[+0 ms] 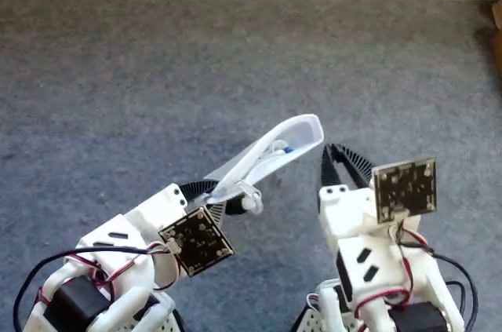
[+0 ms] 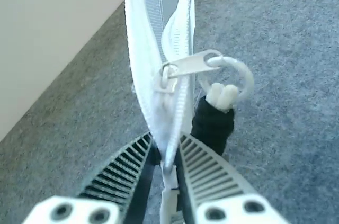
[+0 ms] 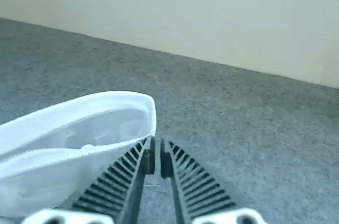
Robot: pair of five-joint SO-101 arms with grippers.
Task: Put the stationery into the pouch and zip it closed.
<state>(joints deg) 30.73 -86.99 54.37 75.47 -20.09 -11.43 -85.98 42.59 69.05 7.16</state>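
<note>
L gripper [image 2: 167, 167] is clamped shut on one end of the clear zip pouch [image 1: 267, 161], holding it up off the grey felt-like table cover [image 1: 118, 73], tilted w/ its far end higher. Zip slider [image 2: 168, 75] sits near the gripped end, and its pull tab carries a white ring [image 2: 239, 78]. There's something blue [image 1: 288, 149] inside, poss. a pen, but it's hard to tell. R gripper [image 3: 157, 156] is just beside the pouch's far end, jaws all but closed w/ nothing between them.
</note>
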